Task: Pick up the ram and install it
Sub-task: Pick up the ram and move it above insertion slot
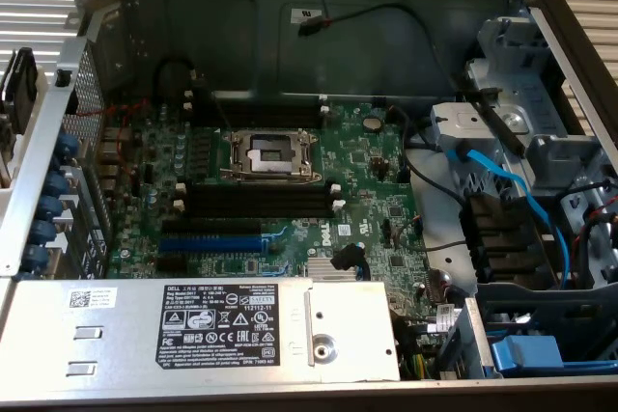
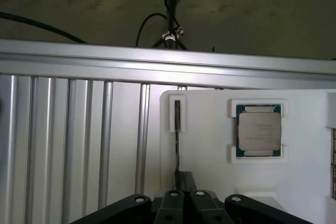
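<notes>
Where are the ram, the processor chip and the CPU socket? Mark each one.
The ram (image 2: 177, 129), wrist view: middle of its thin edge.
The processor chip (image 2: 259, 131), wrist view: centre of its metal lid.
The CPU socket (image 1: 269, 154), exterior view: centre of its open frame.

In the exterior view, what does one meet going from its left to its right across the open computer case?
row of blue round parts → processor socket → coin battery → light-blue cable

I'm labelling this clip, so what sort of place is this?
Probably a computer assembly bench: an open PC case with a motherboard and empty CPU socket, plus a white tray holding a processor and ram.
</notes>
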### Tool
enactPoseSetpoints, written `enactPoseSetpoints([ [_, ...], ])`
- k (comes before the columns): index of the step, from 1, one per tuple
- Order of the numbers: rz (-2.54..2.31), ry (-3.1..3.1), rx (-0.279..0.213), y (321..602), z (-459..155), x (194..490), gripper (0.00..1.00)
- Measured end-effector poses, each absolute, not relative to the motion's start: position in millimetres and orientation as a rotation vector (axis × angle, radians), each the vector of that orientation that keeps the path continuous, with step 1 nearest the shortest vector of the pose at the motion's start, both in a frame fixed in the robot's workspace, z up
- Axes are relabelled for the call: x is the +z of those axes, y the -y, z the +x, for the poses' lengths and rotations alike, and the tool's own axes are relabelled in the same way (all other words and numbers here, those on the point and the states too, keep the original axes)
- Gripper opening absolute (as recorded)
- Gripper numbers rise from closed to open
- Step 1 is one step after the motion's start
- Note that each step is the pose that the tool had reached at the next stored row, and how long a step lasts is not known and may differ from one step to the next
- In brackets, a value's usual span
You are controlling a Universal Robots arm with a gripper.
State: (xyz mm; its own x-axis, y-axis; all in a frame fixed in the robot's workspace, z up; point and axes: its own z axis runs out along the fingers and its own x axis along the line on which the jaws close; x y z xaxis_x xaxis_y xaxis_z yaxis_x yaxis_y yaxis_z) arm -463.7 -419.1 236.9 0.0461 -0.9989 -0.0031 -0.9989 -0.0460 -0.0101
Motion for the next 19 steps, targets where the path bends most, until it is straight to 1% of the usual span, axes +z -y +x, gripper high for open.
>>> enactPoseSetpoints([
  [8, -2.272, -2.167, 0.006, 420.8, -460.8, 229.5, 0.10],
  [19, -2.278, -2.165, 0.010, 421.1, -459.3, 223.1, 0.10],
])
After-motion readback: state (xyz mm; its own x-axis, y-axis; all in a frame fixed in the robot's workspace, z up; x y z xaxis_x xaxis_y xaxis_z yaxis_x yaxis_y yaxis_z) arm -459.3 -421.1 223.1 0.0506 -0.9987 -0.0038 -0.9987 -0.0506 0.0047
